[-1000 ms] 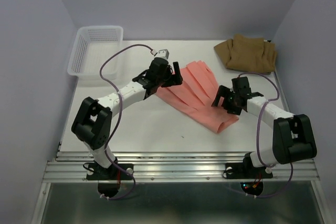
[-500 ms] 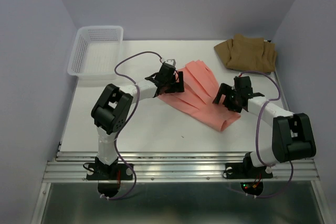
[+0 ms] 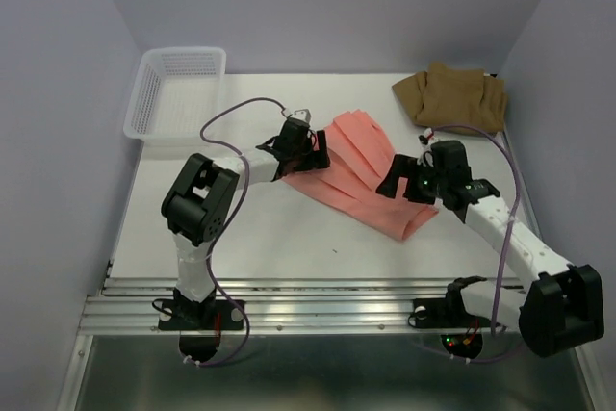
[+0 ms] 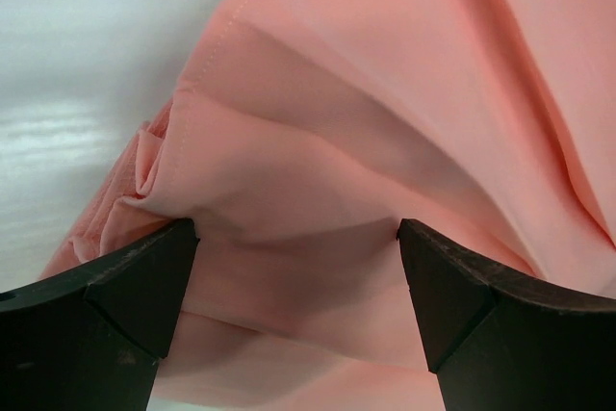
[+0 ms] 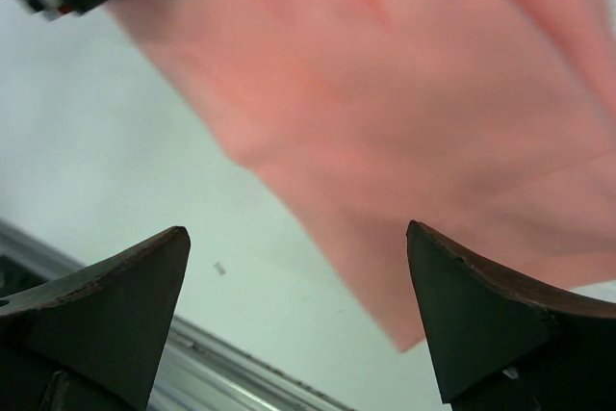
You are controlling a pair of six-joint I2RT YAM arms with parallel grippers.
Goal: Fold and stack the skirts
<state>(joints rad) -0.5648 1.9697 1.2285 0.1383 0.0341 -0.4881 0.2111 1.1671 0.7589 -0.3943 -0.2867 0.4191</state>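
Observation:
A salmon-pink pleated skirt [image 3: 358, 168] lies spread slantwise on the middle of the white table [image 3: 260, 228]. My left gripper [image 3: 316, 153] is low over its upper left edge, jaws open. In the left wrist view the pink skirt [image 4: 385, 93] fills the frame and its folds lie between the spread fingers of the left gripper [image 4: 294, 238]. My right gripper [image 3: 395, 183] hovers open over the skirt's lower right part. In the right wrist view the right gripper [image 5: 298, 236] frames the pink skirt's [image 5: 404, 74] lower corner and bare table. A tan-brown skirt [image 3: 452, 98] lies bunched at the back right.
A white plastic lattice basket [image 3: 178, 91] stands at the back left corner. A metal rail [image 3: 327, 307] runs along the near table edge. Grey walls close in both sides. Purple cables loop above both arms.
The left arm drew its elbow in and its gripper sank onto the skirt's left edge. The right arm stretched out and its gripper rose higher over the skirt. Both stayed open.

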